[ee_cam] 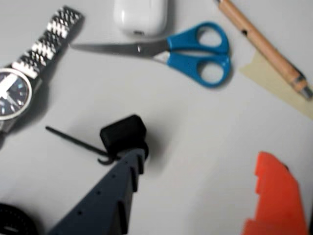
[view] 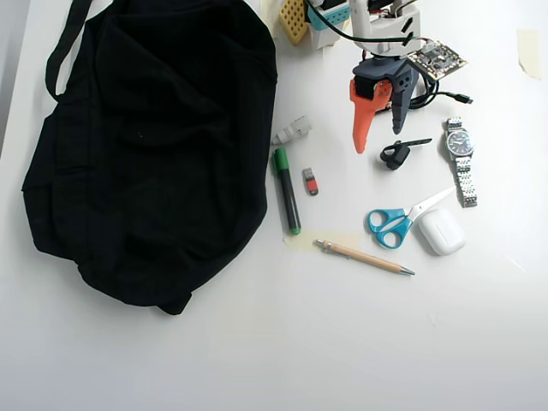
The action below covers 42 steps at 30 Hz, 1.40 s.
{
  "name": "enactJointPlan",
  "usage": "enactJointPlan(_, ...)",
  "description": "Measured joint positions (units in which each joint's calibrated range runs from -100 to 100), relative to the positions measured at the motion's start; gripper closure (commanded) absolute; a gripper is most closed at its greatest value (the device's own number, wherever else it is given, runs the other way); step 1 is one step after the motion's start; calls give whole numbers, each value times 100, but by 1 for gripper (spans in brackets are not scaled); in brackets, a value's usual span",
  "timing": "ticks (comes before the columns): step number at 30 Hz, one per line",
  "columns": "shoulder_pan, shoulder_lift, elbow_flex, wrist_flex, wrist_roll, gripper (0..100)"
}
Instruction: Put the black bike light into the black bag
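Your arm ends in a gripper (view: 378,139) with two mismatched jaws: one bright orange, tapering to a blunt point, the other dark slate grey. In the wrist view the grey one shows a row of small round holes along its flat side and stepped notches on its edge, and the orange one has a stepped, faceted outline. From overhead, you can see a white upper body, black cables (view: 342,32) looping beside it, and a bare circuit board (view: 437,59).

Open table runs from the black bike light (view: 394,155) at nine o'clock toward the black bag (view: 154,145), with only the marker (view: 287,190), small red-tipped stick (view: 310,181) and a small white item between. Watch (view: 461,158) crowds three o'clock; scissors (view: 398,221) block six.
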Motion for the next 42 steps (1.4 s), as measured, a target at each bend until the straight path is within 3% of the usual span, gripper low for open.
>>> enactJointPlan(6,-213,517,154,-741,-103,74)
enactJointPlan(18,-492,1635,-367,-1082,-327,74)
enactJointPlan(24,-470,1927,-26,-1986,-327,64)
enactJointPlan(35,-433,2210,26,-2301,-352,65)
enactJointPlan(42,-705,2227,26,-2301,-694,61)
